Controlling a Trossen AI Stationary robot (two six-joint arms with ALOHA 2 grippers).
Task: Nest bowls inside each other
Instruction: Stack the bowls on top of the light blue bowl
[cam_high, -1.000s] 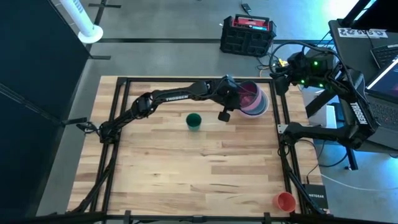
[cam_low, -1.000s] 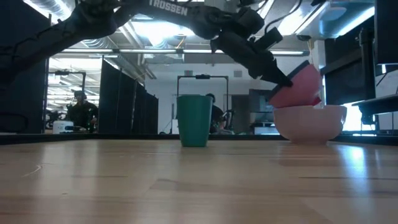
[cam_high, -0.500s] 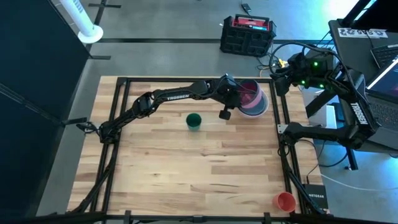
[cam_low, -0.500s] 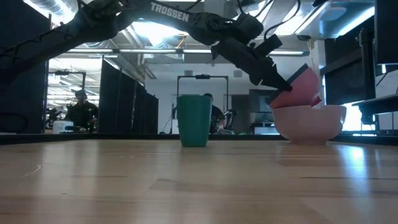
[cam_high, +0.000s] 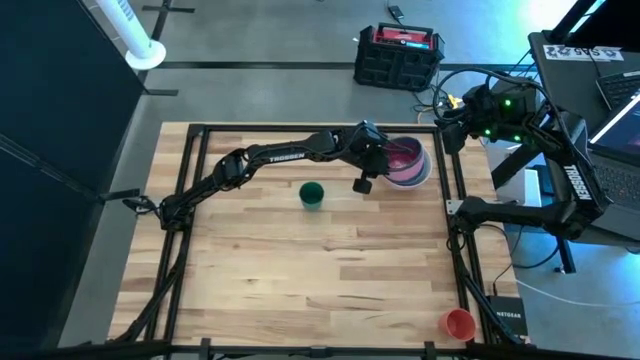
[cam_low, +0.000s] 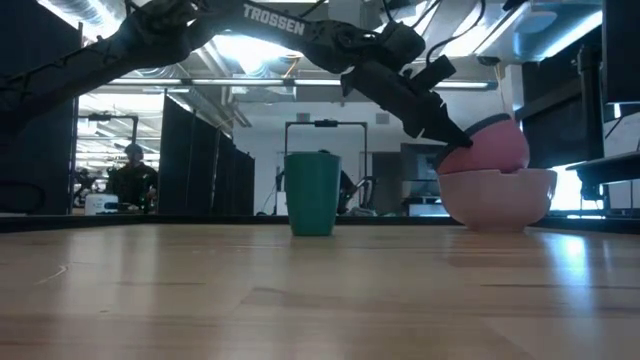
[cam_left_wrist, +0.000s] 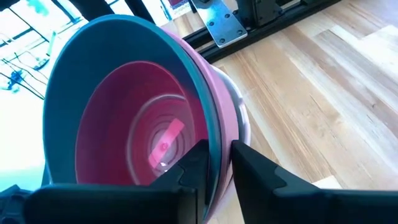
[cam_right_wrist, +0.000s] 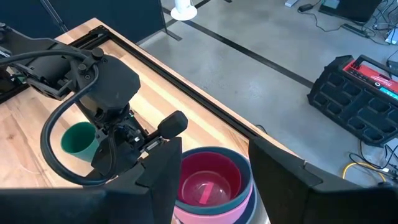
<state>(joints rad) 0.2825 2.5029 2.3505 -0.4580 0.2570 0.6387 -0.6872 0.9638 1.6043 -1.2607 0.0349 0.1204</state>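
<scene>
Teal cup (cam_high: 312, 194) stands alone; four bowls (cam_high: 405, 161) sit nested.

You are working in a robotics lab or workshop, not a home: your wooden desk (cam_high: 300, 260) sits in a black metal frame (cam_high: 180, 200) on a bare grey concrete floor (cam_high: 260, 90), with a black and red toolbox (cam_high: 398, 55) and loose cables (cam_high: 440, 100) lying on it. Beside the desk you have a laptop (cam_high: 620, 110) and electronics with green lights (cam_high: 505, 105). Level across the desk you see a long hall with ceiling light strips (cam_low: 240, 82), dark partitions (cam_low: 195, 160) and a person (cam_low: 128, 180) at another station.
</scene>
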